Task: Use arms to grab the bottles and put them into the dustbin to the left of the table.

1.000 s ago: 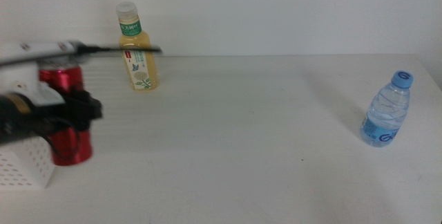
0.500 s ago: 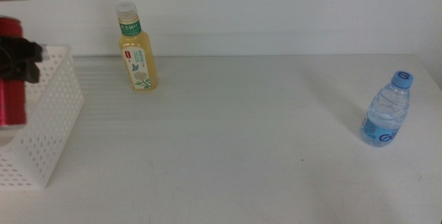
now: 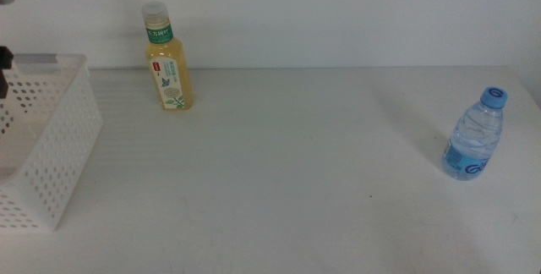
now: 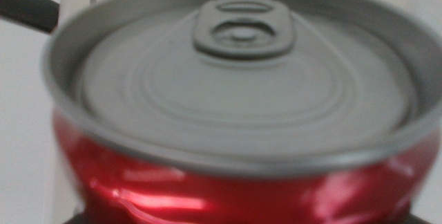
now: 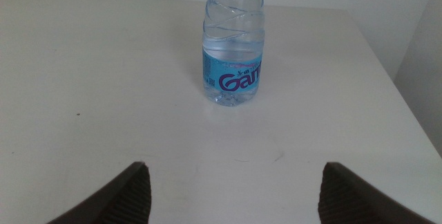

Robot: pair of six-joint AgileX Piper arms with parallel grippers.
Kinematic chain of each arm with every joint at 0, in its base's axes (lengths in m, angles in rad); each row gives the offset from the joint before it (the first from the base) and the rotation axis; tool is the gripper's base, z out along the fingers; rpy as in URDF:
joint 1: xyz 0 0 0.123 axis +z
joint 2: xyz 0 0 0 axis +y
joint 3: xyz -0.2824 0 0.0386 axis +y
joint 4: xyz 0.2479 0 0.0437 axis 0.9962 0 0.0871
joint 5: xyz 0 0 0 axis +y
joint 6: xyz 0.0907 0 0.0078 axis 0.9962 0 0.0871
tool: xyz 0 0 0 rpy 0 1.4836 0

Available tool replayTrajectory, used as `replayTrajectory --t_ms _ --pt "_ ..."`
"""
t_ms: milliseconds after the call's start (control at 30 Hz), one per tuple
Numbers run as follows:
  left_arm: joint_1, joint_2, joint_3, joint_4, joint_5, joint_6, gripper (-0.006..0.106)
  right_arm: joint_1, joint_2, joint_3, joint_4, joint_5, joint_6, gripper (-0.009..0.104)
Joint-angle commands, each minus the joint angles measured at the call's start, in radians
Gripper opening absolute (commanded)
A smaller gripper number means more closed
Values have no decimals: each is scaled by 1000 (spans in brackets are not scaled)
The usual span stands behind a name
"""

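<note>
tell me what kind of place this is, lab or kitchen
Probably a lab test bench: a bare white table against a blank wall, holding only a yellow-drink bottle, a water bottle and a perforated basket, with the right pincer open before the water bottle.

The white surface (image 3: pixel 287 164) carries a yellow bottle (image 3: pixel 167 63) standing upright near its far edge. Well apart from that bottle, toward the other side, a water bottle (image 3: pixel 475 139) with a blue cap stands upright on the surface. A white perforated basket (image 3: pixel 51 151) sits at the edge nearer the yellow bottle.
</note>
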Motion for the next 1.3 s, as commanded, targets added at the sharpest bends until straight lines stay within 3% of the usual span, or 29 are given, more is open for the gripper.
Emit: replayTrajectory --t_ms 0,467,700,867,1133,1267 --pt "13 -5 -62 -6 -34 22 -4 -4 -27 -8 -7 -76 -2 63" --pt "17 160 -66 -11 -60 41 -3 -4 -27 -8 -7 -76 -2 63" --pt "17 219 -66 -25 -63 41 7 -4 -27 -8 -7 -76 -2 63" --pt "17 223 -66 -25 -82 41 29 -4 -27 -8 -7 -76 -2 63" --pt "17 224 -66 -33 -92 44 87 -4 -27 -8 -7 -76 -2 63" --pt "17 211 -66 -51 -84 42 90 -4 -27 -8 -7 -76 -2 63"
